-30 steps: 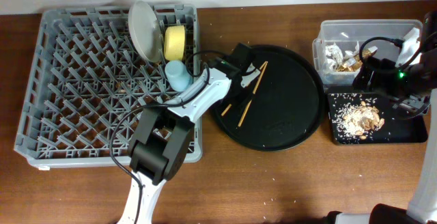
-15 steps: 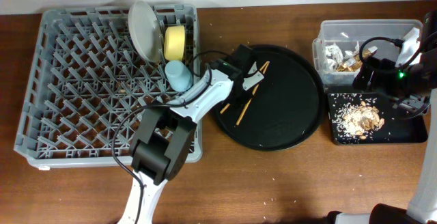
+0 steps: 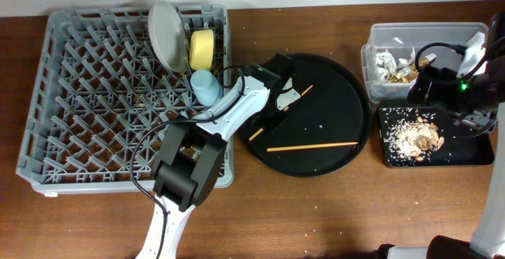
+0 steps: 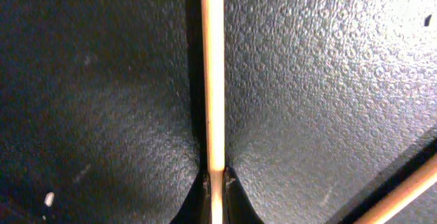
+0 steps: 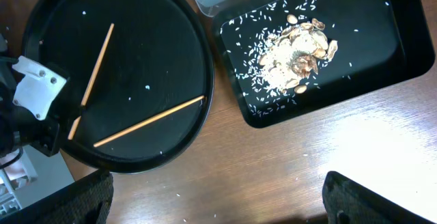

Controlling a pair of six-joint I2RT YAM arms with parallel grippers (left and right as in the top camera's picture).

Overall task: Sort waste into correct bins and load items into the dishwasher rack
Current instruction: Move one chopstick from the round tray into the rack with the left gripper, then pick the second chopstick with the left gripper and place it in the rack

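Table (image 3: 410, 212): brown wood, scattered with crumbs.
Dishwasher rack (image 3: 95, 109): fills the left end.
Round black tray (image 3: 331, 160): mid-table, touching the rack's right side.
Clear tub (image 3: 418, 30): far right corner, holding tissue and foil wrapper (image 3: 394, 65).
Black rectangular tray (image 3: 473, 156): right edge, just in front of the tub, carrying food scraps (image 3: 418, 137).
Plate (image 3: 166, 34): on edge in the rack's far right corner.
Yellow bowl (image 3: 203, 48): on its side beside the plate.
Blue cup (image 3: 206, 87): just in front of the bowl.
Left gripper (image 3: 280, 105): fingers pinched narrow around the slanted chopstick (image 4: 214, 80), low over the round tray.
Right gripper (image 5: 215, 214): fingers spread wide, nothing between them, above the right edge.
Loose chopstick (image 3: 312, 145): flat across the round tray's near side.
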